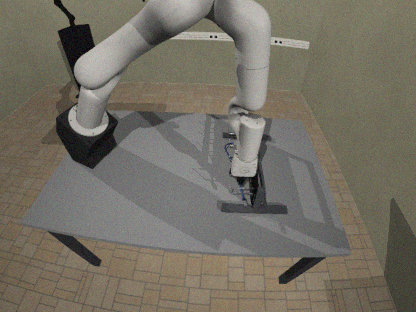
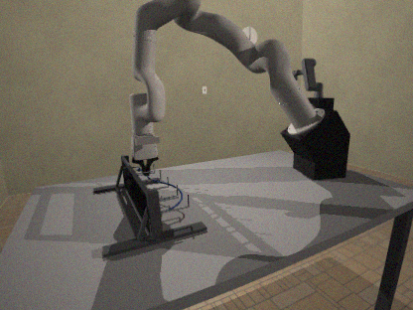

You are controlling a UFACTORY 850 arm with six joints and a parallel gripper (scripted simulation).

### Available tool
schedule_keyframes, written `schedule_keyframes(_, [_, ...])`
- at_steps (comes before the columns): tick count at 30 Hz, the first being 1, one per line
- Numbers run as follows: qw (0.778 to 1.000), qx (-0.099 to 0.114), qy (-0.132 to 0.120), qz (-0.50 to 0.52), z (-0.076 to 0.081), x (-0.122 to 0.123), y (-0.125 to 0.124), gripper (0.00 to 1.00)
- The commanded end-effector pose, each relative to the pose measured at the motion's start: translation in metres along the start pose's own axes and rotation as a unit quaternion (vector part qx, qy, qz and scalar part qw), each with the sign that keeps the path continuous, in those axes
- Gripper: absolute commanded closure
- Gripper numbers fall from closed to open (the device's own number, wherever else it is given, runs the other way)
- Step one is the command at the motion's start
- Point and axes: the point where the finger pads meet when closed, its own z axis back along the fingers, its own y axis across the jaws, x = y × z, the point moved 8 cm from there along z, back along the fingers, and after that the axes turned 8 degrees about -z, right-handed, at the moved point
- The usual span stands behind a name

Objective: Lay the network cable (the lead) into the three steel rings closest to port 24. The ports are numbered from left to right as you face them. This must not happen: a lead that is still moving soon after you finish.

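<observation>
A dark patch panel [image 2: 144, 199] [image 1: 259, 192] stands upright on flat feet on the grey table [image 1: 125, 200] [image 2: 278, 209]. Thin steel rings [image 2: 174, 201] stick out of its face. A blue network cable [image 2: 174, 191] [image 1: 228, 148] arcs from the panel's top out over the rings and back down. My gripper [image 2: 145, 169] [image 1: 242, 187] points straight down at the panel's top edge and is shut on the blue cable near its upper end. The fingertips and the grip are small and partly hidden by the panel.
The robot's dark base block [image 1: 86, 137] [image 2: 318, 146] stands at the far corner of the table. A dark stand [image 1: 76, 42] is behind it. A white rail [image 1: 290, 43] runs along the back wall.
</observation>
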Motion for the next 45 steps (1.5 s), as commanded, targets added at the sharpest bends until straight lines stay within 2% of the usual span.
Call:
schedule_keyframes(1, [1.0,-0.002,0.003,0.0,0.0005,-0.0001,0.0073,1.0])
schedule_keyframes(29, [1.0,-0.002,0.003,0.0,0.0005,-0.0007,0.0111,1.0])
schedule_keyframes(30, [1.0,-0.002,0.003,0.0,0.0005,-0.0007,0.0111,0.65])
schedule_keyframes(45, [1.0,-0.002,0.003,0.0,0.0005,-0.0007,0.0111,0.65])
